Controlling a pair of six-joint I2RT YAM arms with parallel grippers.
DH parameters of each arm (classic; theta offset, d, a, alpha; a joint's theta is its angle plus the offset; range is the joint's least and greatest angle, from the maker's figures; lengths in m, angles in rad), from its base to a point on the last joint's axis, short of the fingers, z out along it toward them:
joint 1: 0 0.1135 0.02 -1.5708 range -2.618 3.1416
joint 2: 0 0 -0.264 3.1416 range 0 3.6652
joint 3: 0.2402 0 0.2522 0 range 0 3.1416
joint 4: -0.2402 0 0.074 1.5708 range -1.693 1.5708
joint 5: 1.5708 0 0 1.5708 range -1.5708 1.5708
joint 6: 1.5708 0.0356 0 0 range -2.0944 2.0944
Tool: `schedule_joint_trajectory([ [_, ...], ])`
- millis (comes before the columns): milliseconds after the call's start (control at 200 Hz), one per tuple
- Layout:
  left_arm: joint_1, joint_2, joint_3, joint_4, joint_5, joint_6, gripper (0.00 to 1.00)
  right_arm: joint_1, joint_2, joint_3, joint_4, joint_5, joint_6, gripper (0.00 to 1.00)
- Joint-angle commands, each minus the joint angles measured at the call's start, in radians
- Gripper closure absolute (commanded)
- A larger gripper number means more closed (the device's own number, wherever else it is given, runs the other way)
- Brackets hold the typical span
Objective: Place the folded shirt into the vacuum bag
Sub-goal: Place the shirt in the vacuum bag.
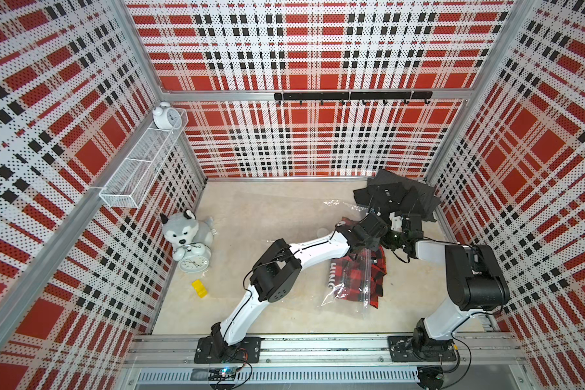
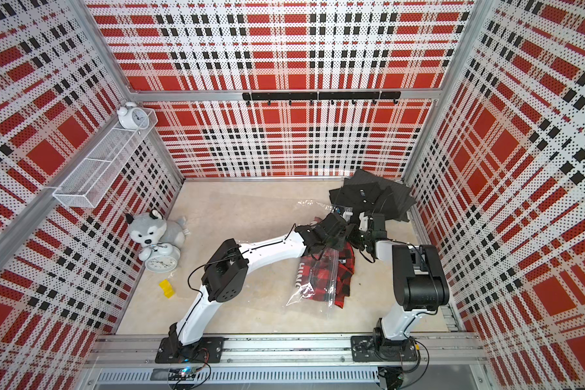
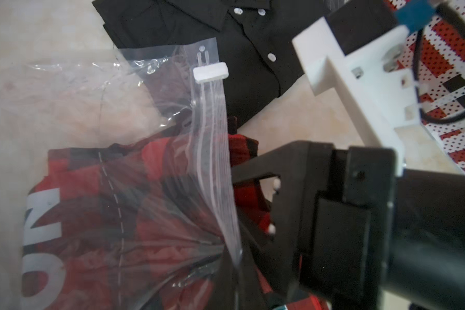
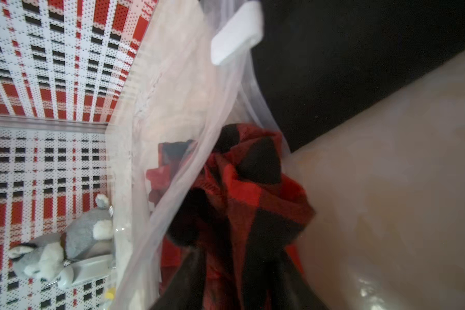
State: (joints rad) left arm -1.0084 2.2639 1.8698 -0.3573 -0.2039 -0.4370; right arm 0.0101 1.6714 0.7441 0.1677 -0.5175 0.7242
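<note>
The vacuum bag [image 1: 333, 297] lies flat on the floor at the right, clear and crinkly, with a white slider [image 3: 210, 73] on its zip strip. A red-and-black plaid folded shirt [image 1: 355, 277] lies mostly inside it, and a bunched part [image 4: 253, 193] sticks out of the mouth. My left gripper [image 3: 234, 257] is shut on the bag's zip edge and lifts it. My right gripper [image 4: 231, 290] is at the mouth, its dark fingers [image 4: 188, 281] apart with plaid cloth between them. In both top views the two wrists meet over the bag's far end.
A folded black button shirt [image 1: 399, 196] lies just beyond the bag in the back right corner. At the left wall are a husky plush [image 1: 186, 233], a white alarm clock [image 1: 194, 263] and a yellow block [image 1: 200, 288]. A wire shelf [image 1: 142, 169] hangs above them.
</note>
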Motion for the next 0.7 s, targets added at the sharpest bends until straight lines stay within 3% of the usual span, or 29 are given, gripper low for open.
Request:
schedule_joint_trajectory([
  [0, 0.007, -0.069, -0.032, 0.082, 0.034, -0.014, 1.00, -0.006, -0.083, -0.020, -0.071, 0.051, -0.035, 0.45],
  [235, 0.020, -0.081, -0.027, 0.111, 0.077, -0.016, 1.00, -0.065, -0.296, -0.143, -0.208, 0.080, -0.109, 0.18],
  [426, 0.054, -0.102, -0.090, 0.208, 0.209, -0.066, 1.00, -0.077, -0.419, -0.208, -0.340, 0.131, -0.156, 0.01],
  [571, 0.070, -0.116, -0.139, 0.262, 0.268, -0.094, 1.00, -0.082, -0.447, -0.243, -0.392, 0.239, -0.155, 0.00],
  [641, 0.074, -0.124, -0.157, 0.286, 0.278, -0.104, 1.00, -0.086, -0.409, -0.250, -0.382, 0.204, -0.159, 0.01],
  [696, 0.075, -0.125, -0.162, 0.294, 0.280, -0.106, 1.00, -0.087, -0.377, -0.261, -0.351, 0.132, -0.157, 0.07],
])
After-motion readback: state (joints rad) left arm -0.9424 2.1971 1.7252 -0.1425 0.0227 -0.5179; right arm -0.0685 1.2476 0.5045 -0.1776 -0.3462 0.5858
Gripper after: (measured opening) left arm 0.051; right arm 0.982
